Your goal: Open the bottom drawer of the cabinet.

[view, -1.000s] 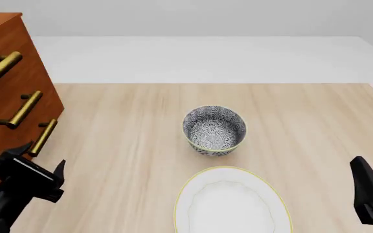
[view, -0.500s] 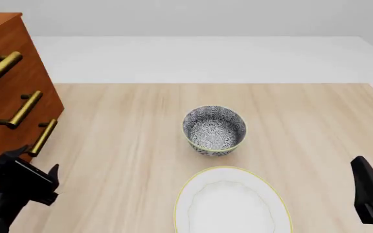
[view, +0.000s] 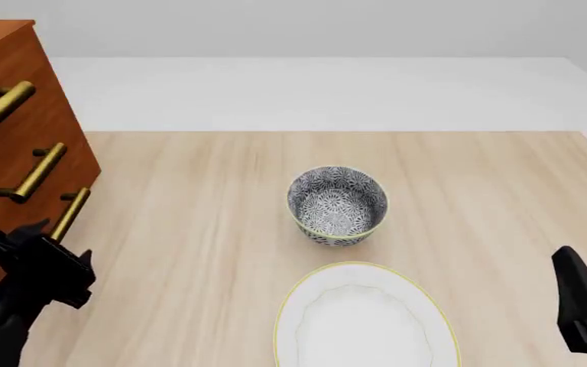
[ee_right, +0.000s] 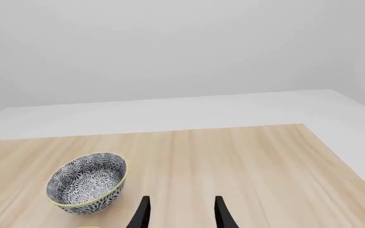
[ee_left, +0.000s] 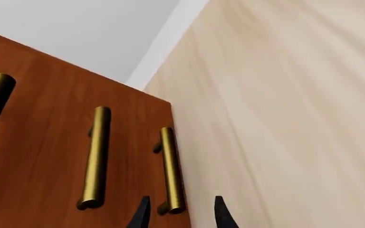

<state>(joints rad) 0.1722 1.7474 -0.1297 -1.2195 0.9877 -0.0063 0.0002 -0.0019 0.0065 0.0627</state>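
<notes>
No brand, label or writing is readable on any surface in the three views.

The cabinet (view: 13, 145) stands at the far left of the table (view: 202, 229), reddish-brown wood, front face turned toward the table's middle. Three brass bar handles run down its front. The bottom drawer (view: 24, 248) is the lowest of the three; its handle (view: 69, 215) sits closest to the tabletop. The drawer front looks flush with the cabinet face, so it appears closed.

The left gripper (view: 47, 243) hangs just below the near end of the bottom handle, close to the cabinet's front corner. In the left wrist view its two dark fingertips (ee_left: 143, 213) stand apart with the lower end of the handle (ee_left: 171, 171) just between and ahead of them; jaws spread, nothing grasped. Whether a finger touches the bar cannot be told.

The right gripper (view: 584, 306) sits at the near right edge of the front view, well apart from the cabinet. The right wrist view shows its fingertips (ee_right: 219, 211) parted and empty, over bare wood.

Other items: a patterned bowl (view: 338, 205) with a blue-and-white interior and yellowish rim, near the table's centre, and a white plate (view: 367, 321) with a yellow rim just nearer than the bowl. Both lie well clear of the cabinet front; nothing stands between the left gripper and the handle.
</notes>
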